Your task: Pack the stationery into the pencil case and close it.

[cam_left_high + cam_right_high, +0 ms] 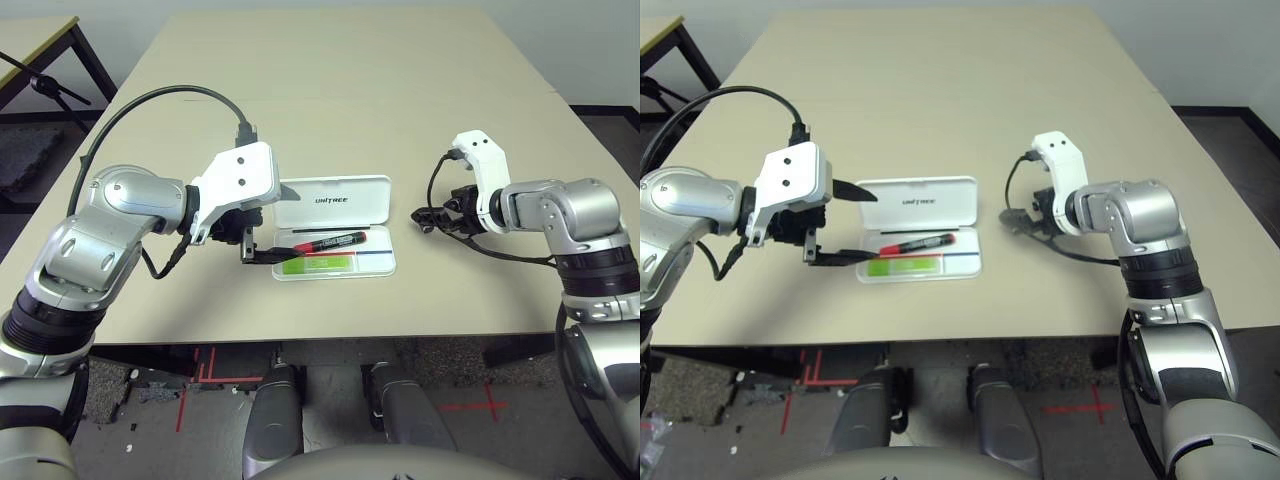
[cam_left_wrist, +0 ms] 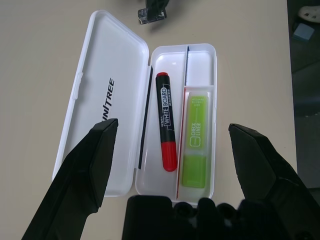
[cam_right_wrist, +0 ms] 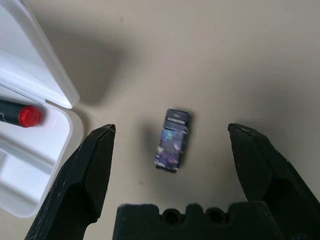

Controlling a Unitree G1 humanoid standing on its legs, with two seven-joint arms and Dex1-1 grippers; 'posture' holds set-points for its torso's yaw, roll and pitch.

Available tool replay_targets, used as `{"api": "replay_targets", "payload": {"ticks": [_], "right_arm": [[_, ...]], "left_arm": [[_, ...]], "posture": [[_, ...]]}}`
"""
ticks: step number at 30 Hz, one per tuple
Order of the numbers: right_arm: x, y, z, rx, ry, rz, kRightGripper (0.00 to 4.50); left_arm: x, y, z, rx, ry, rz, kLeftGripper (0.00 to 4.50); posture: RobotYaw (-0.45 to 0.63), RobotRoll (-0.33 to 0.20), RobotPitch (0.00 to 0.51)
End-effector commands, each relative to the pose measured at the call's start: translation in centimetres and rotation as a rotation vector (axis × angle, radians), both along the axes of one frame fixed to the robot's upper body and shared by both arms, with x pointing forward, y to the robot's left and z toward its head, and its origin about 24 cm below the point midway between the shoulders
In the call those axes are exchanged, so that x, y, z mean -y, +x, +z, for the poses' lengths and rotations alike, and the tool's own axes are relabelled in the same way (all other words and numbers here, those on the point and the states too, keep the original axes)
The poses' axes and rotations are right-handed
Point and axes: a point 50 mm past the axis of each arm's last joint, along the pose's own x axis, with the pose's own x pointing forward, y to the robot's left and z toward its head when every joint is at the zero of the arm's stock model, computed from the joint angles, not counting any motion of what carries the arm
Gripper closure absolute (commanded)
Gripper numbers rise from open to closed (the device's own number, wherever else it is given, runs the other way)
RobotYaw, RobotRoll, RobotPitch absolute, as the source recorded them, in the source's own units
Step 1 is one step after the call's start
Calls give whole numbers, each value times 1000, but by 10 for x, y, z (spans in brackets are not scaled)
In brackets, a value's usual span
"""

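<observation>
The white pencil case [image 1: 300, 214] lies open at the table's middle, its lid [image 2: 95, 60] laid flat on the far side. In its tray rest the red marker [image 2: 166, 122] and the lime-green highlighter [image 2: 195, 140], side by side. My left gripper [image 1: 272, 225] hovers at the case's left end, open, with nothing between its fingers [image 2: 92, 167]. To the right of the case, a tiny dark block [image 3: 173, 140] lies on the bare table. My right gripper [image 3: 171, 128] hangs open just above it, one finger on either side, not touching it.
The beige table [image 1: 350, 90] stretches wide behind the case. A dark-legged table corner [image 1: 40, 40] stands off to the far left. Black cables loop from both wrists.
</observation>
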Motion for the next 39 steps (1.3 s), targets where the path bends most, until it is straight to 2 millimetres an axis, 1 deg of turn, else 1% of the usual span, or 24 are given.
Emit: {"api": "replay_targets", "payload": {"ticks": [1,7,10,14,17,18,19,20,25,27,30,32,34,39], "right_arm": [[-1,1,-16,-31,-25,-8,0],[-2,4,-26,-48,-23,-3,0],[0,5,-27,-39,-36,8,591],[4,6,-22,-19,-45,24,2097],[10,9,-12,24,-55,46,3312],[12,10,-7,53,-58,70,3648],[13,11,-3,87,-60,107,4090],[15,10,2,126,-64,167,4226],[23,6,23,248,-90,433,4225],[25,1,32,273,-83,557,4225],[26,-6,40,294,-66,720,4225],[23,-12,44,297,-53,825,4225],[17,-20,46,283,-28,928,4225],[2,-34,41,227,-24,1067,4225]], "left_arm": [[2,-1,2,1,-6,-7,25],[3,0,2,2,-4,-5,25],[3,0,2,2,-2,-4,0],[2,-1,1,1,2,-3,0],[2,-1,0,-3,7,-1,0],[1,-1,0,-4,9,0,0],[1,-1,-1,-4,9,0,0],[1,-1,-1,-5,9,-1,0],[3,0,0,-4,6,-6,0],[3,0,0,-5,5,-8,0],[4,0,0,-5,4,-9,0],[4,0,0,-5,4,-8,0],[5,0,1,-5,3,-7,0],[6,-1,2,-2,2,-3,0]], "posture": [[25,0,124],[28,0,124],[28,0,124],[30,0,122],[28,0,120],[28,0,120],[28,0,120],[28,0,120],[20,0,119],[20,0,120],[21,0,121],[24,0,121],[24,0,121],[31,0,121]]}}
